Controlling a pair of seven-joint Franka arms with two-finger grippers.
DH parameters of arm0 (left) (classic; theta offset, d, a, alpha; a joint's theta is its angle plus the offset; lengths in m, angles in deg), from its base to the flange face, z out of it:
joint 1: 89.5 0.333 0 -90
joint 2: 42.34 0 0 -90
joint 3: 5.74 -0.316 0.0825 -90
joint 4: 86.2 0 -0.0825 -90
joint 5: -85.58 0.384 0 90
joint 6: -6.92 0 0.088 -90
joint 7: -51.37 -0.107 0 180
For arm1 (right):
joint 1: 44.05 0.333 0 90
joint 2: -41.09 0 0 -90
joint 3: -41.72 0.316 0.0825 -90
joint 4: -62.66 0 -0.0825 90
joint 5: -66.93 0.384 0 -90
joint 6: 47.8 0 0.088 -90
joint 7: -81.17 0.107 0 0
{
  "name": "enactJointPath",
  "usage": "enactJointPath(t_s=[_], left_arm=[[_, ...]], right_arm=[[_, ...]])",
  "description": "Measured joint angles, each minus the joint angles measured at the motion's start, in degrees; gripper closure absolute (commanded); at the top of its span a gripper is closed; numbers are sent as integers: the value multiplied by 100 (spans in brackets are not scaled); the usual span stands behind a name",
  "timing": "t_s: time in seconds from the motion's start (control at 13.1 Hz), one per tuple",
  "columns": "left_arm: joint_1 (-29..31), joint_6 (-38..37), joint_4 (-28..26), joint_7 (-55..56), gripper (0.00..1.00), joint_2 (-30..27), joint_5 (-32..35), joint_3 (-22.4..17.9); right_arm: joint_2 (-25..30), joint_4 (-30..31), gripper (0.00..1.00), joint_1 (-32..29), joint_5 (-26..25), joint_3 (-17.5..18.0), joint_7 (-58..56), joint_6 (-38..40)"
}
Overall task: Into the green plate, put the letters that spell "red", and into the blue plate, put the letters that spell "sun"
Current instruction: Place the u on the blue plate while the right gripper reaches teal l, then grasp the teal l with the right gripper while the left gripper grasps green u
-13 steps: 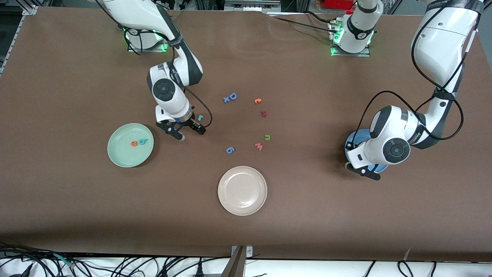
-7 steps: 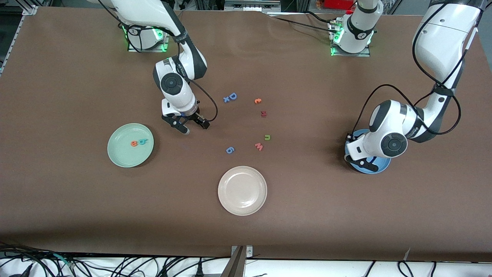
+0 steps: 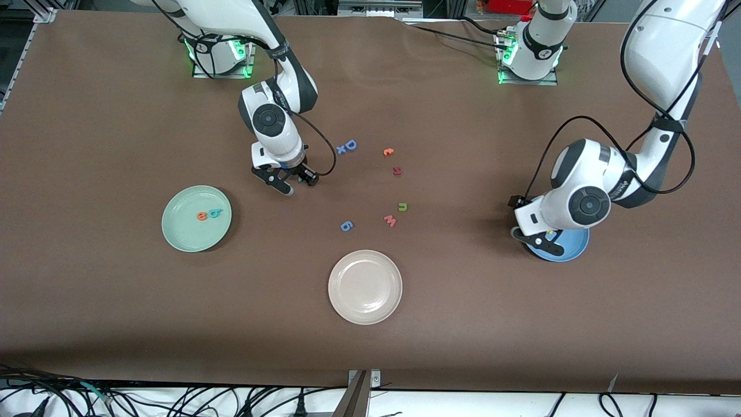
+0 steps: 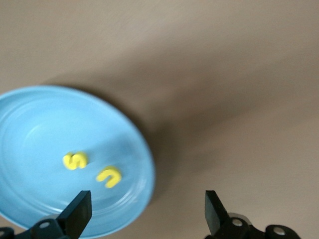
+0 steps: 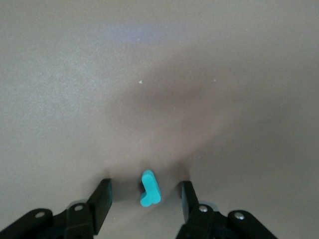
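Note:
The teal "r" (image 5: 149, 189) lies on the table between the fingers of my right gripper (image 5: 145, 190), which is open with a gap on each side of the letter. That gripper (image 3: 296, 184) is low over the table beside the green plate (image 3: 185, 234), which holds the orange "e" (image 3: 201, 216) and teal "d" (image 3: 215, 213). My left gripper (image 3: 535, 238) hangs open and empty over the rim of the blue plate (image 4: 40, 129). The yellow "s" (image 4: 75, 160) and "u" (image 4: 108, 176) lie in that plate (image 3: 570, 246). The olive "n" (image 3: 403, 207) lies mid-table.
A cream plate (image 3: 365, 286) sits nearest the front camera. Loose pieces lie mid-table: pink "w" (image 3: 390, 220), blue "6" (image 3: 346, 226), blue "D" (image 3: 350, 145), a small orange piece (image 3: 388, 152) and a dark red letter (image 3: 397, 171).
My right gripper has moved over the teal "r" and come down around it, its fingers narrowing. My left gripper has opened and drifted toward the blue plate's rim, uncovering more of the plate.

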Motion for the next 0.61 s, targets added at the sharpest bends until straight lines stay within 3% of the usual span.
enactJointPath(t_s=[0.23,0.61], left_arm=[[-172,9,93,905,0,-92,-5,503],[-1149,111,569,2663,0,253,-8,541]], right_arm=[[24,9,61,11,0,0,6,-33],[37,13,72,14,0,-1,7,-33]])
